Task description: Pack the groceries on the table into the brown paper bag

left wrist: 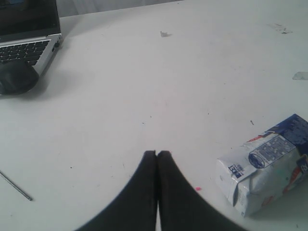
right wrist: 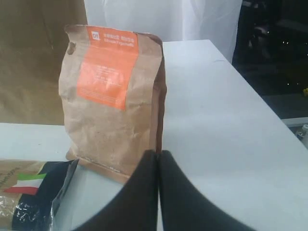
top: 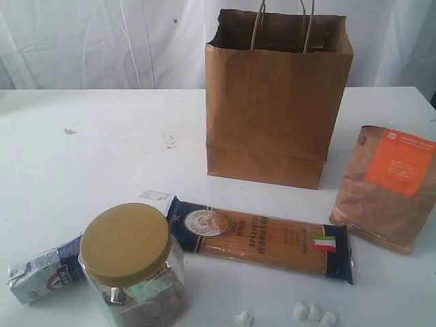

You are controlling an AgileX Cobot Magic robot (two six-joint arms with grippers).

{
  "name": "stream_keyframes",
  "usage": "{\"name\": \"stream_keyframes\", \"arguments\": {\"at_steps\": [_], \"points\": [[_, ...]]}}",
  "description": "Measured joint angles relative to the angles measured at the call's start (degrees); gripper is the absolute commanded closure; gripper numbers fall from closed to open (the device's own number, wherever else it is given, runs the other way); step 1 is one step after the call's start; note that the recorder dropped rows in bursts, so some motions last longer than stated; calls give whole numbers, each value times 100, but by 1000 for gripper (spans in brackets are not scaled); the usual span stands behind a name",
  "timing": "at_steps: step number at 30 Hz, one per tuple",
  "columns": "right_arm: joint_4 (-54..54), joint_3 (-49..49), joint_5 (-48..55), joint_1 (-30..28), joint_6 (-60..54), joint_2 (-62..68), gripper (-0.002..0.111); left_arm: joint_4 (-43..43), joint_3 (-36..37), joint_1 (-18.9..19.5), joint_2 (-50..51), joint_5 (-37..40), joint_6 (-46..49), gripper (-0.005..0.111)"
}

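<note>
The brown paper bag (top: 278,102) stands upright and open at the back of the white table (top: 102,157). In front of it lies the dark-blue spaghetti packet (top: 262,236). A gold-lidded jar (top: 129,262) stands front left, with a small blue-white carton (top: 42,274) lying beside it. The brown pouch with orange label (top: 388,187) stands at the right. Neither arm shows in the exterior view. My left gripper (left wrist: 157,153) is shut and empty over bare table, the carton (left wrist: 269,163) off to one side. My right gripper (right wrist: 159,153) is shut, empty, just before the pouch (right wrist: 113,101).
Small white lumps (top: 313,313) lie at the front edge. A paper scrap (top: 154,195) rests by the spaghetti packet's end. A laptop (left wrist: 26,43) and a dark mouse (left wrist: 17,77) sit on the table in the left wrist view. The table's edge (right wrist: 260,96) drops off beyond the pouch.
</note>
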Motion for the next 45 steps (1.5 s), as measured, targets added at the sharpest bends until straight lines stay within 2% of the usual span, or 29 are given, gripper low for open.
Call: {"name": "stream_keyframes", "arguments": {"at_steps": [3, 6, 10, 12, 14, 16, 18, 20, 22, 25, 26, 28, 30, 32, 35, 38, 40, 45], "points": [[0, 0, 0, 0, 0, 0, 108, 0, 0, 0, 0, -119, 0, 107], [0, 0, 12, 0, 0, 0, 108, -361, 0, 0, 0, -790, -318, 107], [0, 0, 12, 0, 0, 0, 108, -1014, 0, 0, -12, -2745, -1600, 107], [0, 0, 12, 0, 0, 0, 108, -998, 0, 0, -12, -4146, -2354, 107], [0, 0, 19, 0, 0, 0, 108, -888, -80, 0, -28, -5160, -2718, 107], [0, 0, 19, 0, 0, 0, 108, -771, -479, 0, -25, -5626, -2862, 107], [0, 0, 19, 0, 0, 0, 108, -625, -1122, 0, 96, -5619, -2997, 107], [0, 0, 19, 0, 0, 0, 108, -231, -1813, 0, 311, -5241, -3340, 107], [0, 0, 19, 0, 0, 0, 108, 726, -2536, 0, 601, -4628, -3621, 107], [0, 0, 19, 0, 0, 0, 108, 2748, -3479, 0, 1263, -3456, -3795, 107], [0, 0, 19, 0, 0, 0, 108, 3433, -3624, 0, 1624, -3127, -3832, 107], [0, 0, 19, 0, 0, 0, 108, 3997, -3685, -12, 2172, -2526, -3868, 107], [0, 0, 19, 0, 0, 0, 108, 4304, -3570, -138, 2927, -1945, -3895, 107], [0, 0, 19, 0, 0, 0, 108, 4354, -3330, -337, 3704, -1750, -3955, 107], [0, 0, 19, 0, 0, 0, 108, 4342, -2944, -735, 4862, -2108, -4050, 107], [0, 0, 19, 0, 0, 0, 108, 4342, -2754, -1047, 5690, -2863, -3824, 107], [0, 0, 19, 0, 0, 0, 108, 4356, -2751, -1139, 5999, -3489, -3787, 107], [0, 0, 19, 0, 0, 0, 108, 4941, -2695, -1303, 6170, -5139, -4826, 107]]}}
